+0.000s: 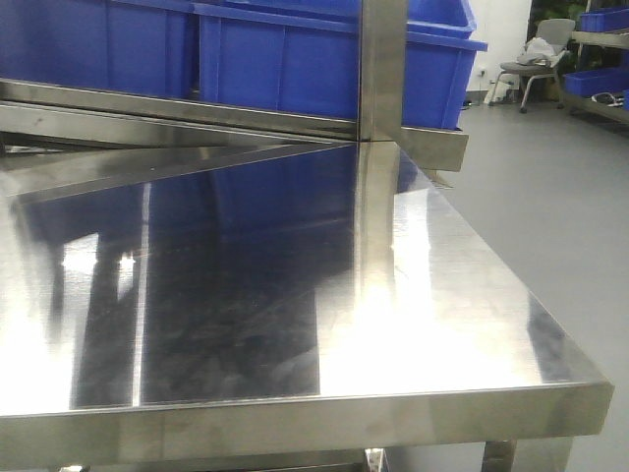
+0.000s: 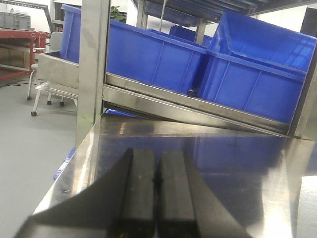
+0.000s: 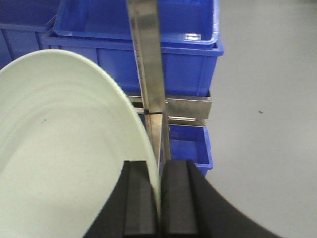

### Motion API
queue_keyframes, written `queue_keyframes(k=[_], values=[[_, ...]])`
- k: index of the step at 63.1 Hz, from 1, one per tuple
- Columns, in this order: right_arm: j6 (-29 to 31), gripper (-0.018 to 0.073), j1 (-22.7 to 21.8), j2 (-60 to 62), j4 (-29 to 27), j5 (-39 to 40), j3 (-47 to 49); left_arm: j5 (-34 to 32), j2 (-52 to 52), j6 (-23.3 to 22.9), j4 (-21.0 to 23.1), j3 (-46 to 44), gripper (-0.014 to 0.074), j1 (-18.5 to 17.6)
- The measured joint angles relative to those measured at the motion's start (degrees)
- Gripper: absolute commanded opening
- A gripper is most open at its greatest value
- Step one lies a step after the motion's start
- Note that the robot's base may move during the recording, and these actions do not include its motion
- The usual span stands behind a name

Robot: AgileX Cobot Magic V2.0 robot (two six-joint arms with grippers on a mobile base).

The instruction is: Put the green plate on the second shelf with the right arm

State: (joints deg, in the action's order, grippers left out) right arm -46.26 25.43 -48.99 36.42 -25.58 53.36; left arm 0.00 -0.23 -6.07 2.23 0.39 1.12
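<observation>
Firstly, at left, my left claw (image 2: pixel 158 154) hangs low over the steel table (image 2: pixel 247 168). Its two black fingers are pressed together with nothing between them, and blue bins (image 2: pixel 163 64) stand on the shelf rail beyond. In the right wrist view, the green plate (image 3: pixel 64 148) fills the left side, its pale face spreading up and away to the left of my right claw (image 3: pixel 159 168). That claw is clamped on the plate's rim, one finger against each face, the thin edge running up between them. Just right of the rim rises a steel upright (image 3: pixel 148 64), with blue bins behind it. Grey floor (image 3: pixel 272 124) lies farthest right.
</observation>
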Motion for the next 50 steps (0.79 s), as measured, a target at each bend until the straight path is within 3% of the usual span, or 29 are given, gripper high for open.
queue_keyframes(k=[25,50], values=[[-0.8,0.0057,0.0,29.1,0.6,-0.1,-17.6,0.0,0.0,0.0,0.0,0.0,0.0130,0.0],[-0.8,0.0057,0.0,34.3,0.8,4.4,-24.0,0.0,0.0,0.0,0.0,0.0,0.0130,0.0]])
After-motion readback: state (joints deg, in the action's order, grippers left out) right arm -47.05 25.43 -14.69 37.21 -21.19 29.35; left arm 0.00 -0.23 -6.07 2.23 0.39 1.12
